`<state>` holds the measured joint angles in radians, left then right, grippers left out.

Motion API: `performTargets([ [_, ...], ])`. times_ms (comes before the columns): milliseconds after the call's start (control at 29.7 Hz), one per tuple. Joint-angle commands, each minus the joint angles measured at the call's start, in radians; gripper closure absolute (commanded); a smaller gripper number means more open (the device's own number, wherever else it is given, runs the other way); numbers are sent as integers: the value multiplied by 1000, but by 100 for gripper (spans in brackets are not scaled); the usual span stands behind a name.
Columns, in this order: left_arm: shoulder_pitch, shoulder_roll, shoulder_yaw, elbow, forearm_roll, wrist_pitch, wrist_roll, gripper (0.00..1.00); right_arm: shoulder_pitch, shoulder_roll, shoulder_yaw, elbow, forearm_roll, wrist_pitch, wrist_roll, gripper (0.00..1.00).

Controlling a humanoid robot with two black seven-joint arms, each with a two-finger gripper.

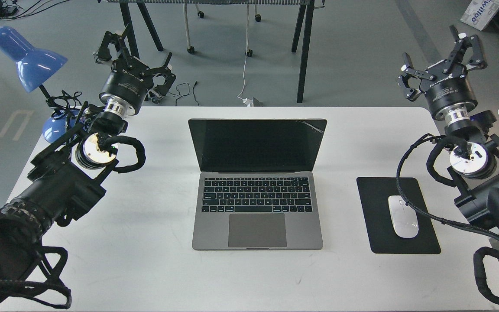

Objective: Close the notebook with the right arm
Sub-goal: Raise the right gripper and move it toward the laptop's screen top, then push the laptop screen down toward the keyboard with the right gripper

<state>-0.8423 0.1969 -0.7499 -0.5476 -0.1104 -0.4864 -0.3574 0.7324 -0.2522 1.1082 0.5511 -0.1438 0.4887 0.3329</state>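
The notebook lies open in the middle of the white table, its black screen upright and facing me, keyboard and trackpad showing. My right arm comes in from the right edge; its gripper is raised beyond the table's far right corner, fingers spread open and holding nothing, well right of the screen. My left gripper hangs over the far left corner, also open and empty.
A black mouse pad with a white mouse lies right of the notebook, under the right arm's cable. A blue desk lamp stands at the far left corner. Table legs and cables are on the floor behind.
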Motion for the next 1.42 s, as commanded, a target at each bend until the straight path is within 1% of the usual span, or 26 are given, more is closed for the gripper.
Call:
performTargets([
  [0, 0, 1, 3, 0, 3, -1, 0, 0, 1, 16, -2, -2, 3, 0, 3, 0],
  [169, 0, 3, 0, 0, 3, -2, 0, 0, 1, 22, -13, -25, 1, 0, 6, 0],
  [270, 0, 3, 0, 0, 1, -2, 0, 0, 19, 59, -39, -63, 1, 0, 6, 0],
  [539, 0, 3, 0, 0, 1, -2, 0, 0, 105, 149, -129, -122, 1, -41, 2, 0],
  [640, 0, 3, 0, 0, 1, -2, 0, 0, 119, 177, -192, -131, 1, -61, 2, 0],
  [708, 0, 3, 0, 0, 1, -2, 0, 0, 120, 182, -237, -126, 1, -53, 0, 0],
  [876, 0, 3, 0, 0, 1, -2, 0, 0, 110, 179, -337, -86, 3, -29, -8, 0],
  [1112, 0, 3, -2, 0, 1, -2, 0, 0, 41, 166, -363, 10, 1, -5, -11, 0],
  [1213, 0, 3, -2, 0, 1, -2, 0, 0, 25, 127, -415, 36, 1, -5, -9, 0],
  [1382, 0, 3, -2, 0, 1, -2, 0, 0, -18, 71, -487, 125, 1, -7, -9, 0],
])
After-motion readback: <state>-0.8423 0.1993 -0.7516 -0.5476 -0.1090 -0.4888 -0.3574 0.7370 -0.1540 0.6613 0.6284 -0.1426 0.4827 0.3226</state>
